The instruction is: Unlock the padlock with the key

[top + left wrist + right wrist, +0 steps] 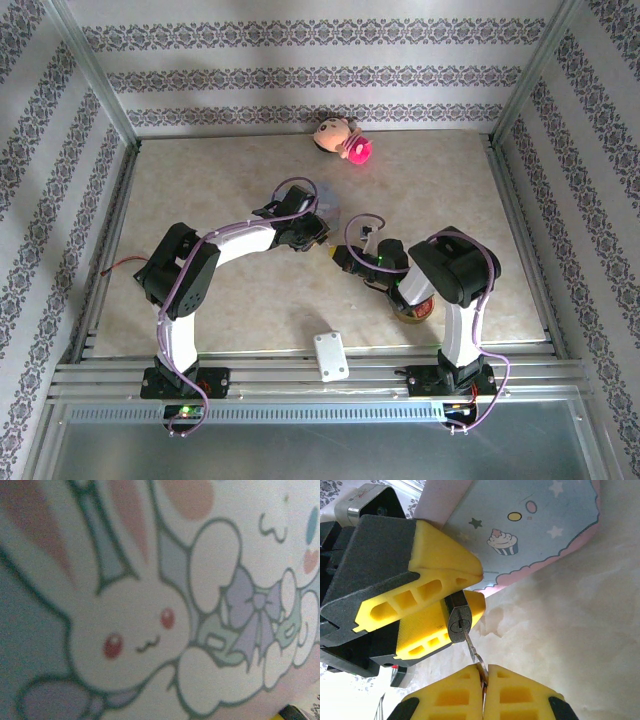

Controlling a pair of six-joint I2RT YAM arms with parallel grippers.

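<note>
In the right wrist view the small dark grey padlock [459,621] is pinched between the yellow fingers of my left gripper [481,587], its keyhole end facing the camera. My right gripper [485,668] is shut on the key [471,645], and the thin blade's tip sits in the keyhole slot. The padlock's shackle is hidden behind the left fingers. From above, the left gripper [318,238] and the right gripper [346,260] meet tip to tip at the middle of the table.
A pale-blue tin [520,525] with cartoon prints lies just behind the left gripper; its rabbit picture [130,625] is close under the left wrist camera. A round red tin [416,310] sits under the right arm. A white card [330,356] lies at the near edge, a doll head [342,136] by the back wall.
</note>
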